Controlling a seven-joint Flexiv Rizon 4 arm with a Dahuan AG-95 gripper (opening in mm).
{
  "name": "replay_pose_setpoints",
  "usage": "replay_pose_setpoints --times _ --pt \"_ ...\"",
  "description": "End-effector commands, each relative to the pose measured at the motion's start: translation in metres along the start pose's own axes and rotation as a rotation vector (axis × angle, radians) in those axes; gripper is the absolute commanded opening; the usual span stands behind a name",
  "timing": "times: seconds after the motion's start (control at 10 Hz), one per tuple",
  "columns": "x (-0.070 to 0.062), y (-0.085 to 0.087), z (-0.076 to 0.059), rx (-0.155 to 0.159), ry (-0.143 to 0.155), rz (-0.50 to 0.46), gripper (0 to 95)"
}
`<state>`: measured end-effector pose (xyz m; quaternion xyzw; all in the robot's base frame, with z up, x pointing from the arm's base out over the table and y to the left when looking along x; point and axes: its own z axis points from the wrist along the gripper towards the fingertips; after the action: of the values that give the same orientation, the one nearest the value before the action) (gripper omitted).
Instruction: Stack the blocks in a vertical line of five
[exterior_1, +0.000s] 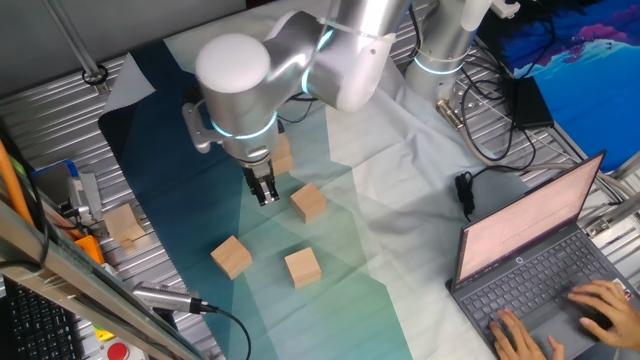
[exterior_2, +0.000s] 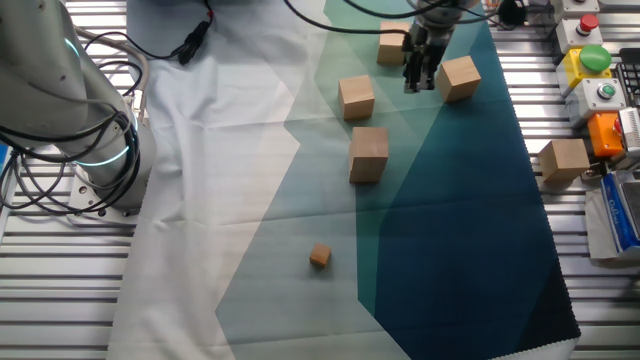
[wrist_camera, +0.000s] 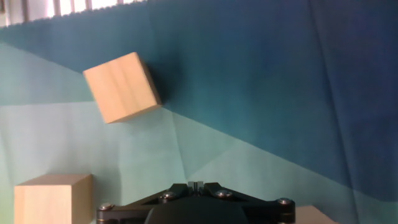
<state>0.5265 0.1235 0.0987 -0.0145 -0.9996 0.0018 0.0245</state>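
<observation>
The tool (exterior_1: 266, 193) hangs just above the cloth (exterior_1: 350, 250) with its fingers drawn narrow and nothing between them. From the hand view the closed black fingertips show at the bottom edge.

Blocks lie scattered around it, none stacked on a lone base yet. One block (exterior_2: 459, 78) sits just right of the tool in the other fixed view, one (exterior_2: 393, 44) just upper left of it, and one (exterior_2: 356, 97) to its left. Lower in that frame a taller pile (exterior_2: 368, 153) looks like two blocks already stacked, though the angle makes this uncertain.

The blocks are plain wooden cubes: stiff, light, with flat smooth faces. I judge they will hold well if taken across two opposite side faces near the middle, squared to the fingers; a tilted grip could twist one and upset the pile.

The cloth is soft and creased, teal and white, over a ribbed metal bench (exterior_2: 60, 300). A small cube (exterior_2: 319, 257) lies lower centre. A paler cube (exterior_2: 564, 160) rests off the cloth at right. In one fixed view a laptop (exterior_1: 540, 270) with hands (exterior_1: 600, 305) typing fills the lower right.
</observation>
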Motion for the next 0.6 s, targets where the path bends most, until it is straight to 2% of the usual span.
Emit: replay_pose_setpoints --times 0.1,0.6 --pt "0.0013 -0.0002 0.0 -0.004 0.006 -0.099 0.0" --pt "0.0013 -0.0002 0.0 -0.008 0.023 -0.124 0.0"
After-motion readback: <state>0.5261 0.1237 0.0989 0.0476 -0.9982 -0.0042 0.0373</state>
